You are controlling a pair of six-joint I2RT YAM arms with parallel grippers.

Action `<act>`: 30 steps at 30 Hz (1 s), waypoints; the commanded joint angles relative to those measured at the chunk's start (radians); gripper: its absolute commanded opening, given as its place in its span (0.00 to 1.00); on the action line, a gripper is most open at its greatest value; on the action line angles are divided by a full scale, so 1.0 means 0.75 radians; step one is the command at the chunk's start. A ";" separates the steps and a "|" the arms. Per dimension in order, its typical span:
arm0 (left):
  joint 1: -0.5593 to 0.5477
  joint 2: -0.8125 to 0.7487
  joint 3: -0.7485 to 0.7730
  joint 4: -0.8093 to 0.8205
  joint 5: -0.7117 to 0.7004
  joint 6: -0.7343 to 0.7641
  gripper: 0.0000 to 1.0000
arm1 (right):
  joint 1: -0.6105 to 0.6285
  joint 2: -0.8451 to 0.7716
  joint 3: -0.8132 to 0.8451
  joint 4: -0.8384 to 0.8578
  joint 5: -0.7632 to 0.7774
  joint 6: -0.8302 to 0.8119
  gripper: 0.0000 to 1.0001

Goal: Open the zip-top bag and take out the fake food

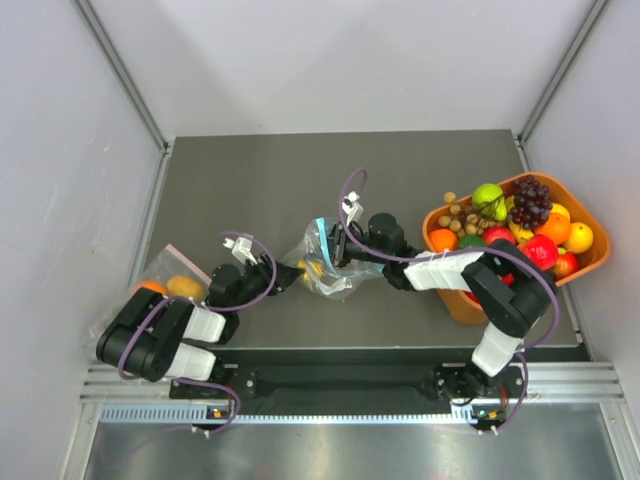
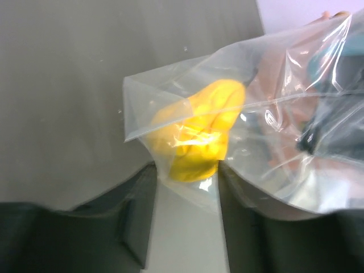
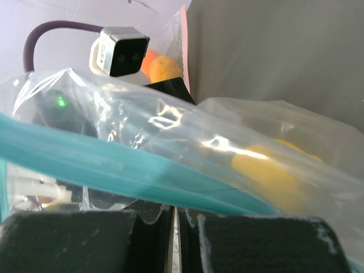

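Here, one zip-top bag (image 1: pixel 326 263), one yellow fruit (image 2: pixel 199 139) inside.

What else I'm seeing:
Orange basket (image 1: pixel 462 306) far right on the grey worktop (image 1: pixel 260 180), pink-edged clear bag (image 1: pixel 175 268) far left.

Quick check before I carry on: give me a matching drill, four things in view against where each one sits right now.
Things:
1. zip-top bag
2. yellow fruit
3. orange basket
4. red-strip bag

Places:
A. far left edge of the table
B. right side, heaped with fruit
C. inside clear plastic with a teal strip
D. centre of the table

Pairs: 1-D, 2-C, 3-B, 4-A.
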 commanded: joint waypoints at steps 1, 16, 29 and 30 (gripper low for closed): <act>0.001 0.049 -0.011 0.251 0.046 -0.053 0.46 | -0.001 0.024 -0.013 0.122 -0.033 0.015 0.00; -0.001 0.135 -0.021 0.249 0.056 -0.031 0.00 | -0.007 -0.174 -0.045 -0.348 0.292 -0.323 0.43; -0.001 0.168 -0.021 0.267 0.064 -0.015 0.00 | 0.001 -0.168 -0.050 -0.471 0.419 -0.349 0.60; -0.001 0.166 -0.021 0.265 0.064 -0.013 0.00 | 0.003 -0.156 -0.043 -0.477 0.430 -0.345 0.60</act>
